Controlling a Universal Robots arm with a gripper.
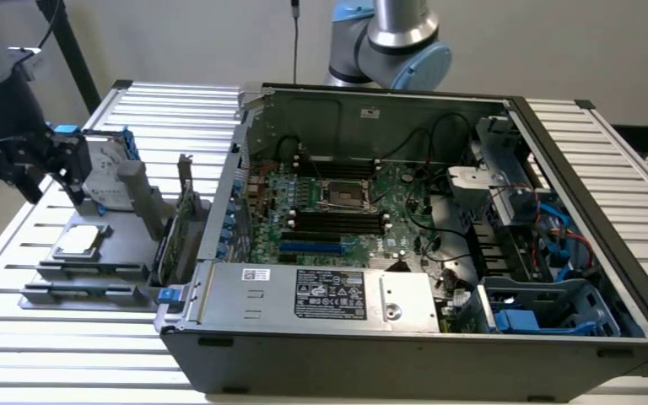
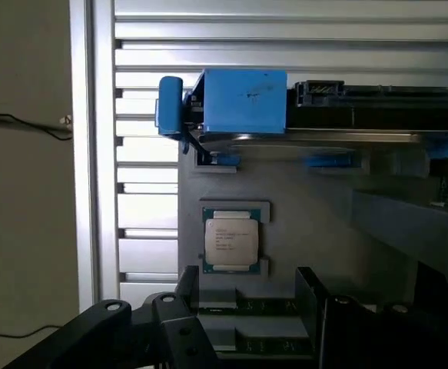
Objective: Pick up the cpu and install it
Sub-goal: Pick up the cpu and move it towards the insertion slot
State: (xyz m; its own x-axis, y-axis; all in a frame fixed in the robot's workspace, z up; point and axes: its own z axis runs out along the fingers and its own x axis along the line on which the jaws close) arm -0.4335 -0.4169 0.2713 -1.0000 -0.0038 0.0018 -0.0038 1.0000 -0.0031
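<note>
In the exterior view I saw one cpu (image 1: 80, 242), flat, square and silver-topped, lying in a grey holder (image 1: 121, 253) on the bench (image 1: 54, 346) beside the open computer case (image 1: 414, 354). The end effector (image 1: 48, 181) hung nearby. The wrist view added the chip's dark green rim and printed lettering. There the end effector (image 2: 247, 296) stood wide, holding nothing.

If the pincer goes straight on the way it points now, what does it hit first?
Probably the cpu or the edges of its grey holder. The open pincer hangs above it, touching nothing; depth is hard to judge.
</note>
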